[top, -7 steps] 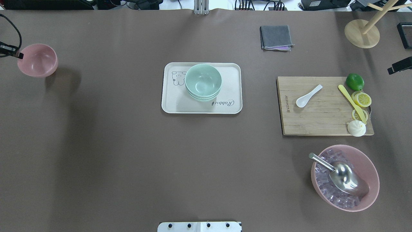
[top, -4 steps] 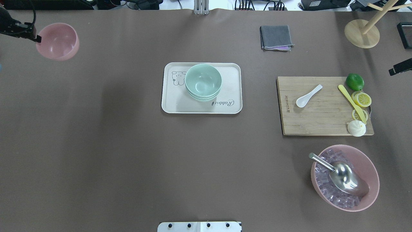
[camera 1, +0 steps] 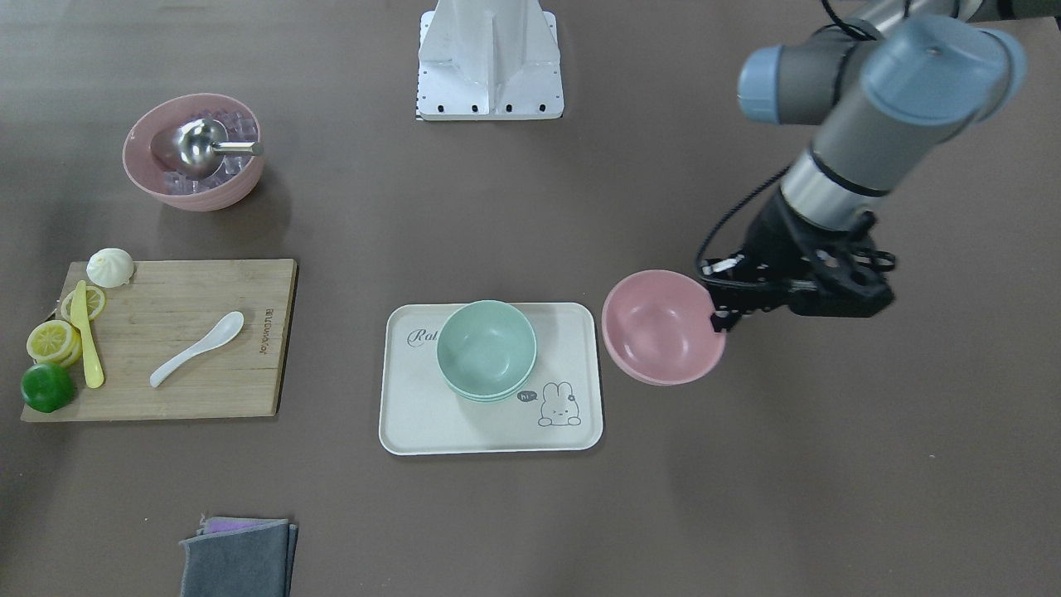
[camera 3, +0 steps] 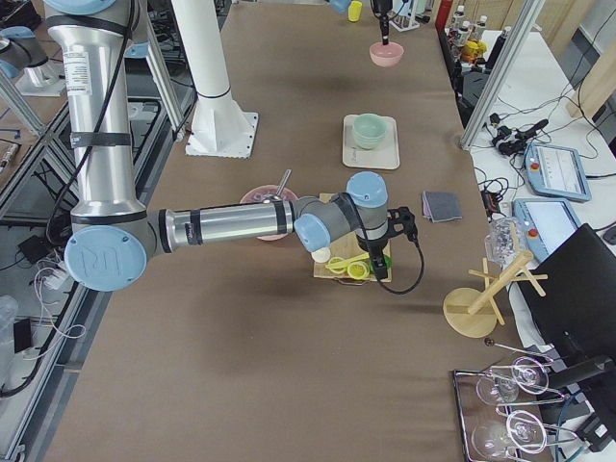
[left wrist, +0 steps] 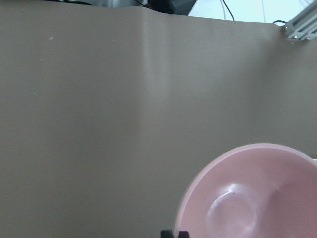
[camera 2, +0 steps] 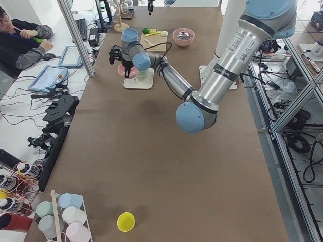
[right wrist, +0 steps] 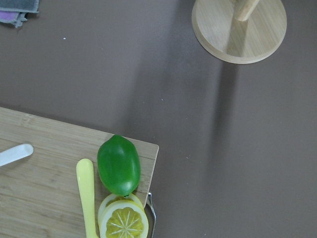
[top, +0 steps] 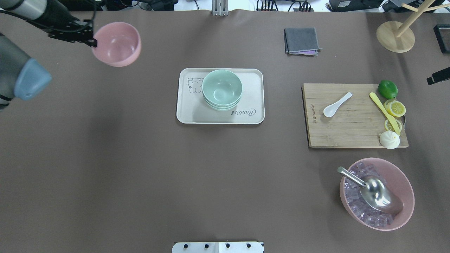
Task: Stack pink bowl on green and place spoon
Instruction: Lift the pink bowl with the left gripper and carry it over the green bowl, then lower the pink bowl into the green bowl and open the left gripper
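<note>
My left gripper [top: 93, 42] is shut on the rim of the pink bowl [top: 117, 44] and holds it in the air, left of the tray [top: 186, 114]. In the front view the bowl [camera 1: 661, 327] hangs just beside the tray's edge [camera 1: 410, 423], with the gripper [camera 1: 719, 318] on its rim. The bowl fills the lower right of the left wrist view [left wrist: 252, 198]. Stacked green bowls [top: 222, 88] sit on the tray. The white spoon [top: 336, 104] lies on the cutting board [top: 351, 135]. Only a dark part of my right gripper [top: 436, 76] shows at the right edge of the top view; I cannot tell how its jaws stand.
The board also carries a lime [top: 387, 89], lemon slices [top: 395, 108], a yellow knife [top: 383, 111] and a bun [top: 389, 140]. A large pink bowl of ice with a metal scoop [top: 378, 193] stands front right. A grey cloth [top: 301, 41] and a wooden stand [top: 395, 36] are at the back.
My left gripper has carried the pink bowl to the right, from the table's far left edge toward the tray. The right gripper has barely moved.
</note>
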Tool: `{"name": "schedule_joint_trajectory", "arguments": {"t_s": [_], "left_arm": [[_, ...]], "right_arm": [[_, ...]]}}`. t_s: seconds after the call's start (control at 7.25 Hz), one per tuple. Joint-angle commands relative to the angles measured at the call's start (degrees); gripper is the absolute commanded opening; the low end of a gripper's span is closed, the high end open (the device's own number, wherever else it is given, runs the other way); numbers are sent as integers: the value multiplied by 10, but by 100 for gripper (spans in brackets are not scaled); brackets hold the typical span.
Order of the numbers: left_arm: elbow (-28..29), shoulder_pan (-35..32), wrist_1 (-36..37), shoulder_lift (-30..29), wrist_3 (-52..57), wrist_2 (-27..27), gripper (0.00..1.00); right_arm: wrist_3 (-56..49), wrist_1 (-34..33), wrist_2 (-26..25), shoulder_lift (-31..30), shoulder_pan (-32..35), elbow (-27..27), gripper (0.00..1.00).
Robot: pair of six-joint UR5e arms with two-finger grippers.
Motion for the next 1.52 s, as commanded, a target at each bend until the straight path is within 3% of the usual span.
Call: {"name": "schedule_joint_trajectory", "arguments": {"t_s": [0.0,0.41,1.38], "left_arm": [[49,85,46,-101,-80,73,0],[136,120,39,-154,-106,120,0],[171,144,4,-152,-108,146,0]], "right_arm": [[10,0,0,1,0,2,100],[10,0,1,1,0,2,100],[11,0,2,1,0,2,100]]}}
